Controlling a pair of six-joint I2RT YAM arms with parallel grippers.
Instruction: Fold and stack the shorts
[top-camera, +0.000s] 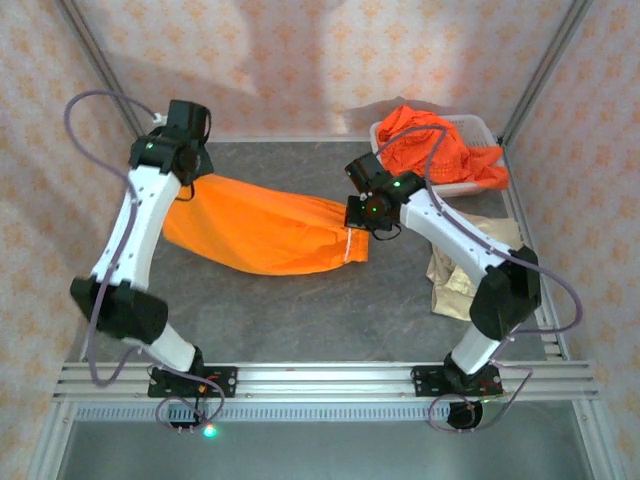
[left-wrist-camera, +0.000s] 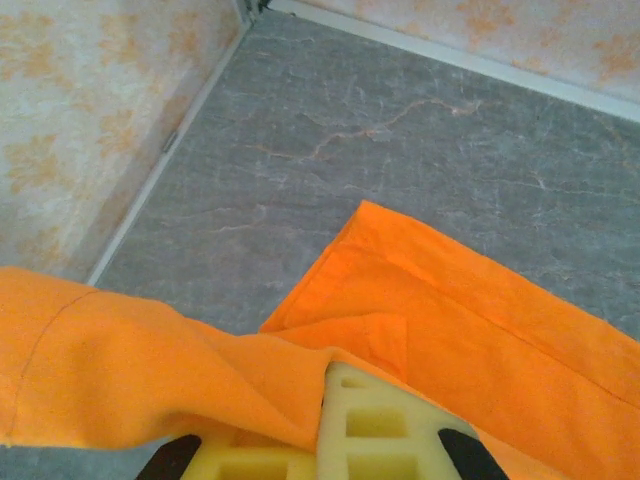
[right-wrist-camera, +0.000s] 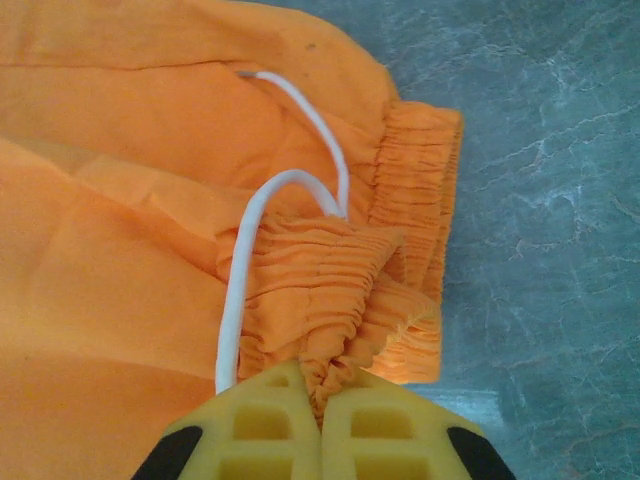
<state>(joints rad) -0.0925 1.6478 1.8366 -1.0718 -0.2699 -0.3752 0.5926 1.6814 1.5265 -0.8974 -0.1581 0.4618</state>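
Orange shorts (top-camera: 255, 235) pinched: left tool (left-wrist-camera: 322, 400) on hem (left-wrist-camera: 335, 265), right tool (right-wrist-camera: 320, 395) on waistband (right-wrist-camera: 415, 150), arms (top-camera: 140, 225) bent.

Grey marbled table (top-camera: 300, 320): bright orange cloth shorts (top-camera: 260, 235) stretched across the middle, folded beige cloth shorts (top-camera: 455, 285) at right side, white plastic mesh basket (top-camera: 480, 125) in far right corner, beyond the beige pair.
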